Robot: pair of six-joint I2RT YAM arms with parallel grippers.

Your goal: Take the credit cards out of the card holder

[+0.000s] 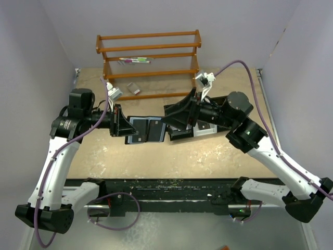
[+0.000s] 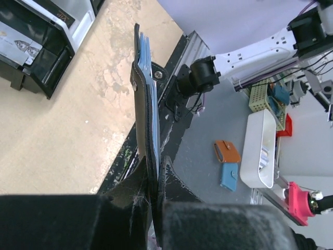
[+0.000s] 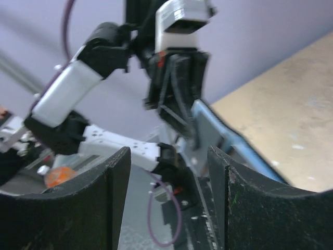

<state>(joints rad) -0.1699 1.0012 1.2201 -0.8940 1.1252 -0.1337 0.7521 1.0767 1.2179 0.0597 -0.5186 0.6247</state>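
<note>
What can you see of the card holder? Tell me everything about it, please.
The card holder is a thin black folding wallet, leather-like outside, with a blue-grey lining and a small round stud on its cover. It is spread open between the two arms, lining upward. The left gripper is shut on one edge, so the left wrist view shows it edge-on. The right gripper stands open near its other end, not gripping it.

The card holder (image 2: 141, 114) looks matt black leather; the table (image 2: 67, 135), scuffed pale wood.
</note>
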